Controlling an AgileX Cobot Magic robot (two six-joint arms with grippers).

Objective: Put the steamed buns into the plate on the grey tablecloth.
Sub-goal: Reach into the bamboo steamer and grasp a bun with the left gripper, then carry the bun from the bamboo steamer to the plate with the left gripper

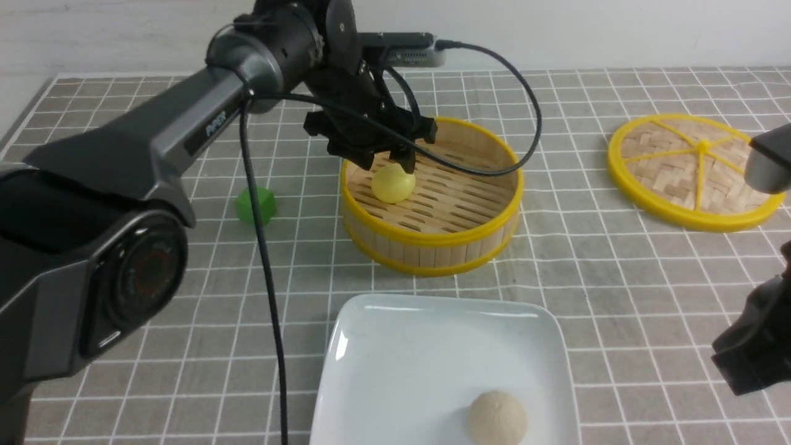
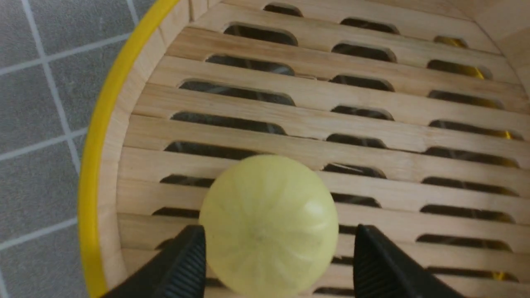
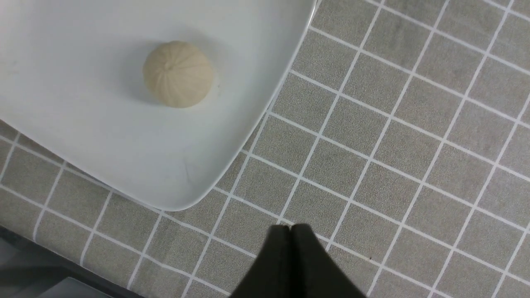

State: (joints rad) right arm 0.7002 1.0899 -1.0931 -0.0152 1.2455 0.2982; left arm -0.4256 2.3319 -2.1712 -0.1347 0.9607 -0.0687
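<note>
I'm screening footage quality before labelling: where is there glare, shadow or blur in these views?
Front view: glare streaks along the rim of the glossy white square plate. Left wrist view: bright highlight on the pale yellow round bun. Right wrist view: sharp, faint shadow beside the beige-white round bun.

1. Our left arm (image 1: 185,130) is a dark grey tube with pale lettering on its side, ending in a black round-capped joint (image 1: 133,272).
2. A black cable (image 1: 262,247) runs beside it; a second one leaves the grey wrist camera (image 1: 408,54).
3. Our left gripper (image 1: 387,164) is matte black, its fingers (image 2: 178,269) wedge-shaped and ribbed inside.
4. Our right arm (image 1: 757,346) is black and angular, with a grey rounded piece (image 1: 769,159) above.
5. Our right gripper (image 3: 292,227) has smooth black tapering fingers.
</note>
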